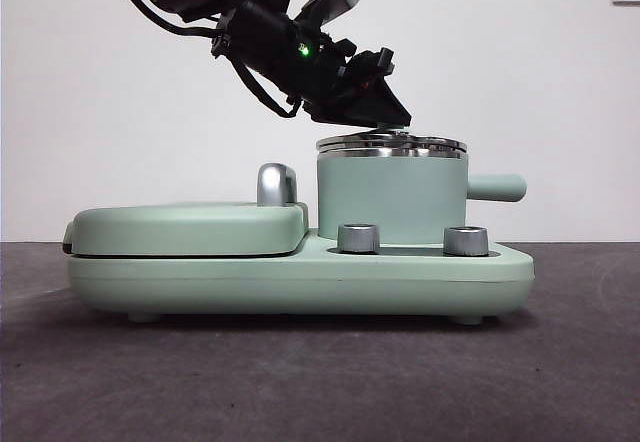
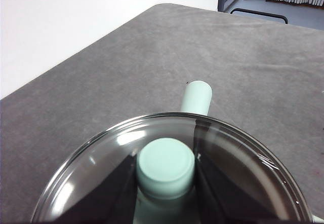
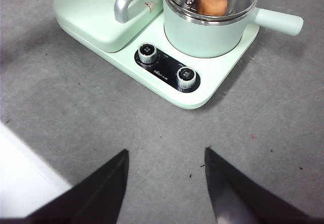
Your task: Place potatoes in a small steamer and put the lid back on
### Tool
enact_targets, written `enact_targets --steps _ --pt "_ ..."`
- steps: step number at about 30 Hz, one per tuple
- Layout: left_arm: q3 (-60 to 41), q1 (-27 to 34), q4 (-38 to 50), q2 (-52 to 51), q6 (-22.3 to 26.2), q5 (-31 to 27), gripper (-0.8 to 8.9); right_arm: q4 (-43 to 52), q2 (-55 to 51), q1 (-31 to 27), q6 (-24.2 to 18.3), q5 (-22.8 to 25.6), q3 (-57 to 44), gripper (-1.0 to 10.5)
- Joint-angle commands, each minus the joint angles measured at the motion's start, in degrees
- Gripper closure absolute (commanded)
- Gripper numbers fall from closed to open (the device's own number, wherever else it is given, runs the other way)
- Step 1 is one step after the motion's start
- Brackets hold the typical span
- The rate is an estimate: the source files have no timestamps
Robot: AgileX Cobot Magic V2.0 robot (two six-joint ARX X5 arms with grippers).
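A: Going left to right in the front view: the flat griddle cover [image 1: 190, 227] with its chrome handle [image 1: 276, 184], then the small steamer [image 1: 392, 197], its side handle pointing to three o'clock.

B: And the lid [image 1: 392, 145]?

A: Sitting on the steamer's rim, looking level. The left gripper [image 2: 166, 171] comes down from eleven o'clock and is clenched on the lid's knob [image 2: 166, 167], a jaw on each side.

B: The potato?

A: Inside the pot; the right wrist view shows the potatoes [image 3: 210, 0] as an orange-brown lump under the glass.

B: So what matters next?

A: The knob lies straight between the jaws, directly below the claw. I'd judge release and a vertical lift are all that remain.

B: The other arm?

A: The right gripper [image 3: 166, 183] waits well apart from the cooker, jaws spread, holding nothing.
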Motion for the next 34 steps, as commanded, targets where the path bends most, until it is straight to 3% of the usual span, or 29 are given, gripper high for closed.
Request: enact_targets --steps 1,34 --pt "1.4 -0.3 0.6 1.8 -2.1 0.3 8.05 0.6 0.2 0.3 0.6 0.3 0.6 7.2" --pt "1.4 -0.3 0.9 3.8 -0.9 0.6 8.05 0.6 0.3 0.3 0.8 1.5 0.6 7.2"
